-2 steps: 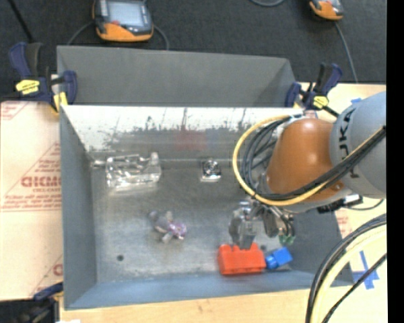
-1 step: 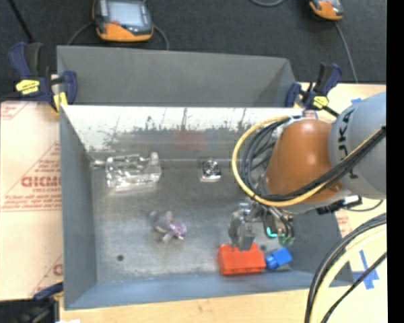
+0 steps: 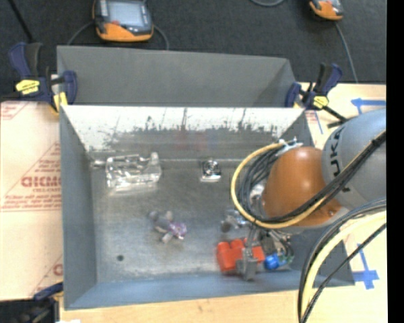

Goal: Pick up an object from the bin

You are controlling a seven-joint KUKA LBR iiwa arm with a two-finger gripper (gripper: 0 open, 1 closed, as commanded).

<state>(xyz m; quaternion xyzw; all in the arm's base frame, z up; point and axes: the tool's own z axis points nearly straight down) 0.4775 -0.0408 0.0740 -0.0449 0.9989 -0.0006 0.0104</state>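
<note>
My gripper [image 3: 248,266] is low at the bin's front right, under the orange wrist cover. A finger stands right against a red block-like thing [image 3: 229,254] on the floor there. A small blue thing [image 3: 273,262] lies just to the right of it. Whether the red thing is between the fingers is hidden.
A clear plastic piece [image 3: 131,170] lies at the back left. A small shiny metal clip [image 3: 211,171] sits at the back middle. A grey and purple little figure [image 3: 168,227] lies mid-floor. The arm and its cables cover the bin's right side.
</note>
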